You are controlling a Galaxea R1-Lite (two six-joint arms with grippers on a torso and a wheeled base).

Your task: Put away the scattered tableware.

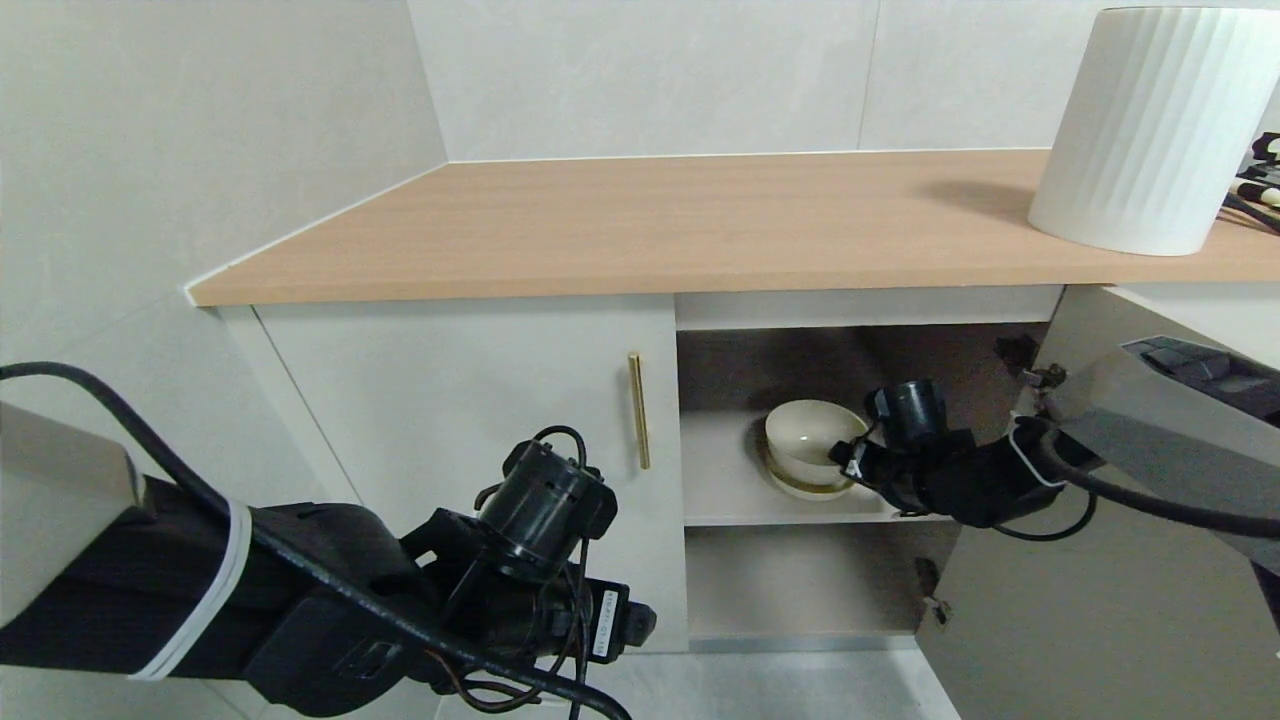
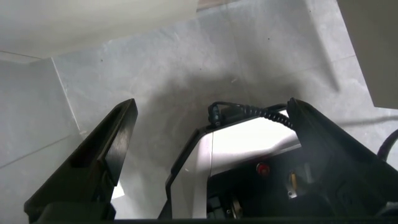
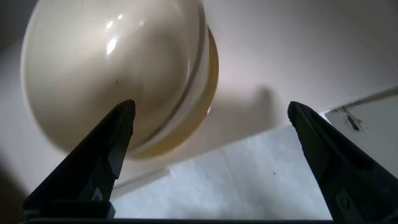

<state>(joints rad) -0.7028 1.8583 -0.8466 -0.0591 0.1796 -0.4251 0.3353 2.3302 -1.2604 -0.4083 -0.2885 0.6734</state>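
A cream bowl (image 1: 805, 440) (image 3: 112, 74) rests in a shallow yellowish dish (image 1: 800, 488) (image 3: 208, 78) on the middle shelf (image 1: 720, 480) of the open cabinet. My right gripper (image 1: 868, 466) (image 3: 211, 155) reaches into the cabinet just right of the bowl. It is open, its fingers (image 3: 99, 168) spread wide with nothing between them, and the bowl lies just ahead of them. My left gripper (image 1: 605, 625) (image 2: 211, 155) hangs low in front of the shut cabinet door, open and empty, pointing down at the tiled floor.
The left cabinet door with its gold handle (image 1: 638, 410) is shut. The right door (image 1: 1100, 600) stands open beside my right arm. A tall white ribbed container (image 1: 1150, 130) stands on the wooden countertop (image 1: 650, 220). A lower shelf (image 1: 800, 580) lies beneath.
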